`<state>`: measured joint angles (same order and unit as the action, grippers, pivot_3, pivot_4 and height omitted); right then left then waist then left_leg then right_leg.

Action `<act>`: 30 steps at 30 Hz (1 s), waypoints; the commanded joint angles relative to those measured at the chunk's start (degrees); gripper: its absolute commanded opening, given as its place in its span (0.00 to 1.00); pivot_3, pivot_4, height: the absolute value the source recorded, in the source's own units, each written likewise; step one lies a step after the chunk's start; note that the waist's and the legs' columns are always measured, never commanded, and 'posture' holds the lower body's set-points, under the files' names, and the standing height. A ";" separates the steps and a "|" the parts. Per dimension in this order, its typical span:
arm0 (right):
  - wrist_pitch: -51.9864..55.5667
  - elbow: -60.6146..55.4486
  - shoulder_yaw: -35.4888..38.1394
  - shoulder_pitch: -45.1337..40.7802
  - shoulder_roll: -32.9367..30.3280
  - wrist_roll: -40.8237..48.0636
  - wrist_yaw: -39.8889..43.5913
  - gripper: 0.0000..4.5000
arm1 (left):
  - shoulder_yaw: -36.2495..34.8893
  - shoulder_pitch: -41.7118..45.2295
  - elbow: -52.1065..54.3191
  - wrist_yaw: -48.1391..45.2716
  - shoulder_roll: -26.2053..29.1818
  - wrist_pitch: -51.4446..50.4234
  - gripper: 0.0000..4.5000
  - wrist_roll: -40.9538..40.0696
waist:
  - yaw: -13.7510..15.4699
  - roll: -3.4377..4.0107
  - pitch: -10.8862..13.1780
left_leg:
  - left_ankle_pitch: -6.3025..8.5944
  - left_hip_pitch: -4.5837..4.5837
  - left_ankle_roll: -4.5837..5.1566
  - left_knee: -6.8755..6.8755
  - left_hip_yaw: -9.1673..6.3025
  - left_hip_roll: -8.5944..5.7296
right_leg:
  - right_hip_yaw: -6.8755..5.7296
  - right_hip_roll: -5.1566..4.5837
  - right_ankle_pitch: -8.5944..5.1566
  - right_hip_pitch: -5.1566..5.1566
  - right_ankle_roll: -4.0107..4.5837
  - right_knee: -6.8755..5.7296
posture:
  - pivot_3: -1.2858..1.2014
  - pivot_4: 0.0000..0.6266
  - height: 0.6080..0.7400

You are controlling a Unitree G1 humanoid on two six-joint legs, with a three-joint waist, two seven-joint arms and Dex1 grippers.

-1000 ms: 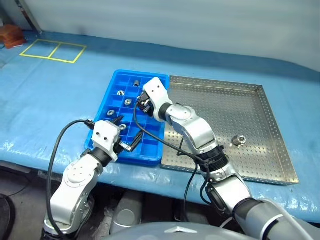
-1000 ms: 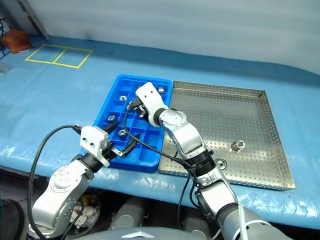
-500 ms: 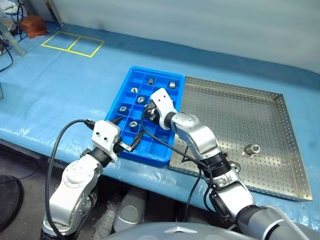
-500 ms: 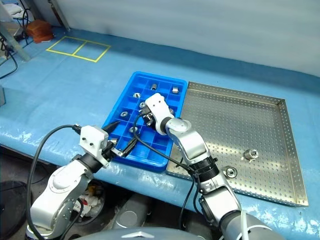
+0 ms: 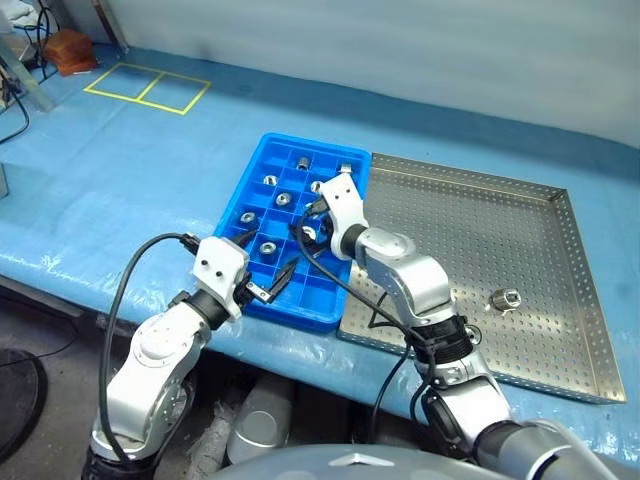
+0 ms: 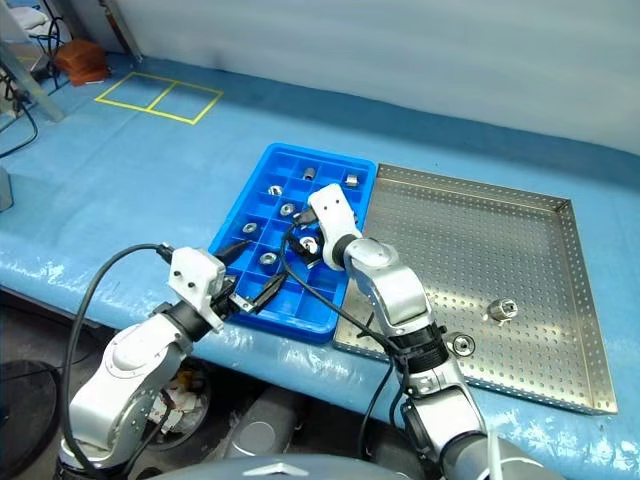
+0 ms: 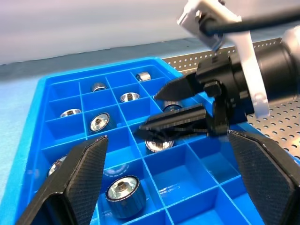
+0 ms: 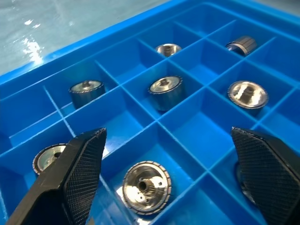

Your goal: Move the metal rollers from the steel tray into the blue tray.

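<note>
**Most rollers already in the blue tray; two left on the steel one**

Start at your left. The left hand (image 5: 262,268) hangs at the near-left corner of the bright blue plastic tray with its grid of square compartments (image 5: 262,162), fingers spread wide and holding nothing.

Moving right, look into the blue tray. Several small shiny silver metal rollers (image 8: 165,90) sit one to a compartment, mostly in the far and left cells. Your right hand (image 6: 312,240) hangs low over the middle of this tray, pointing down into it. In the right wrist view its two black fingers (image 8: 75,171) stand far apart with nothing between them, and a roller (image 8: 146,186) lies in the cell directly below, so I judge that one has just been delivered. Many near and right cells are empty.

Further right, the large square steel tray with the perforated floor (image 5: 520,180) lies edge to edge with the blue tray on the blue-covered counter (image 5: 120,190). One roller (image 5: 504,298) rests toward its right side, and a second (image 6: 462,344) lies near the front rim.

By my reading, the job is well past halfway: two rollers are left to fetch, both well apart from the right hand.
</note>
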<state>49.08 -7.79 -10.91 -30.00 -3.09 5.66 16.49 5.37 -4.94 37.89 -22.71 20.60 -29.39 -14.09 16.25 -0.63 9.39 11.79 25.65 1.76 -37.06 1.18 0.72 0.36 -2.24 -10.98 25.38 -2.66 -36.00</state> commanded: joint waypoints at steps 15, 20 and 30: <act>-4.28 -11.19 18.28 11.18 7.33 -9.93 -31.04 0.99 | 4.68 7.78 -4.78 -5.85 -0.66 1.59 1.00 -1.35 | -9.16 0.03 -0.07 | -0.07 -0.05 0.05 -0.05 -0.04 -0.05 | 0.09 -0.01 0.03 -0.16 0.02 -0.05 | 0.58 0.24 1.00; -5.45 -9.45 21.69 11.78 10.41 -11.94 -38.40 0.99 | 6.05 9.55 -6.04 -7.29 -0.59 2.12 1.00 -1.10 | -12.43 0.05 -0.08 | -0.13 -0.18 0.08 -0.07 -0.07 -0.03 | 0.14 0.00 0.03 -0.24 0.01 -0.18 | 0.58 0.24 1.00; -1.82 -7.43 29.66 8.49 15.59 -3.26 -43.48 0.99 | 8.21 11.15 -6.47 -8.88 -0.57 2.17 1.00 -1.10 | -14.82 0.06 -0.07 | -0.14 -0.98 0.13 -0.07 -0.10 0.11 | 0.37 0.00 0.00 -0.86 0.03 -0.36 | 0.57 0.24 1.00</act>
<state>46.61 -14.28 17.83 -20.31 7.84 0.51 -26.44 13.01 5.42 30.38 -31.19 20.32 -28.20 -14.66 1.43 -0.57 9.32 11.65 24.66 1.90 -37.15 1.09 0.86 0.75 -2.24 -10.99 24.52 -2.63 -36.40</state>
